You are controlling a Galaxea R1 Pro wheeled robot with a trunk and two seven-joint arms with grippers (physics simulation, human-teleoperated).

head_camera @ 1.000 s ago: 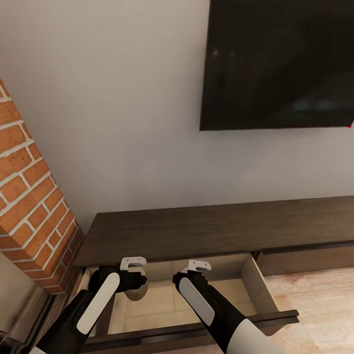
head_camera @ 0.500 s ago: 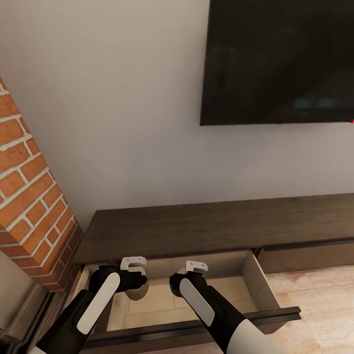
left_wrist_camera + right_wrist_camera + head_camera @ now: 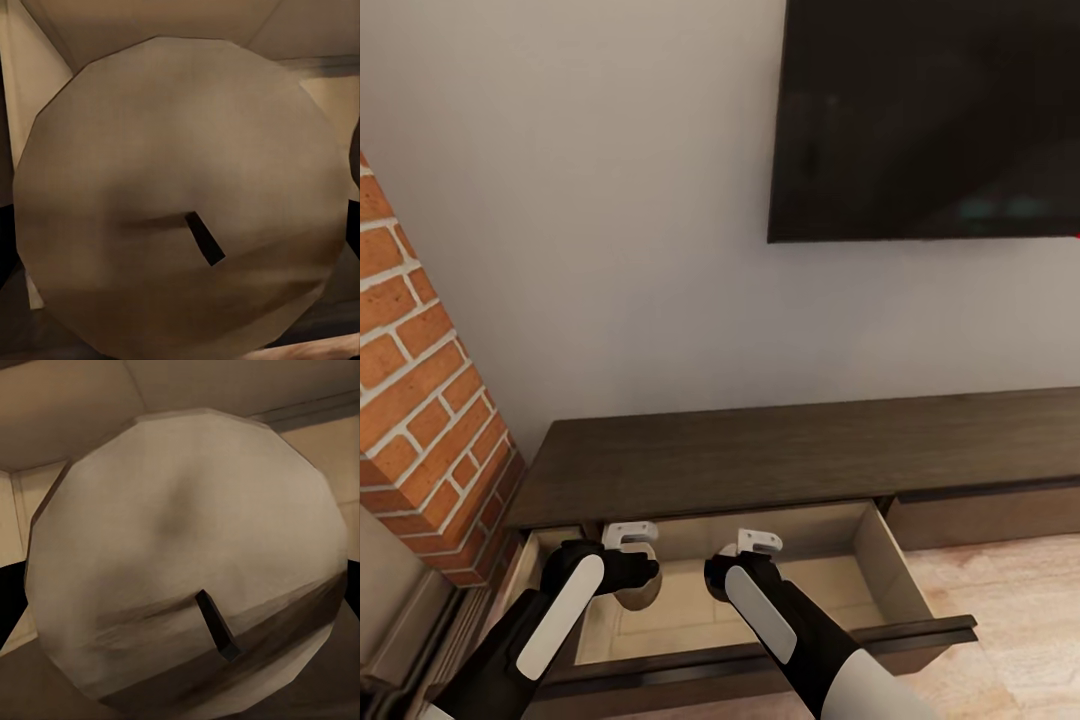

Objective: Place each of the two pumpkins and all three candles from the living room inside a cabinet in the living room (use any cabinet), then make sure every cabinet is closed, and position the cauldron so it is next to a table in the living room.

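head view, item one: the cabinet (image 3: 790,455), a long low dark brown unit set against a pale wall (image 3: 610,220), is recorded with two drawers (image 3: 885,560) drawn out, their pale wood inside exposed. item two: a dark flat screen (image 3: 925,120) is mounted on the wall above the cabinet's right part. item three: a red brick column (image 3: 420,400) is noted at the cabinet's left end. item four: a light wooden floor (image 3: 1010,590) is seen to the right of the drawers. item five: the left end effector (image 3: 630,545) is held over the left part of the wider open drawer; a beige-grey form, partly hidden under it, is made out there. item six: the right end effector (image 3: 758,550) is held over the middle of the same drawer, near the left one but apart from it. left wrist view, item seven: the left candle (image 3: 176,199), a beige-grey cylinder with a small dark wick, is seen end-on and very close, dark fingers (image 3: 6,236) pressed to its sides, so it is entered as pinched by the left end effector, with the drawer's pale walls behind. right wrist view, item eight: the right candle (image 3: 187,562), of the same kind, is likewise seen close and end-on above pale drawer wood, a dark finger (image 3: 11,600) at its side, and is entered as gripped by the right end effector.
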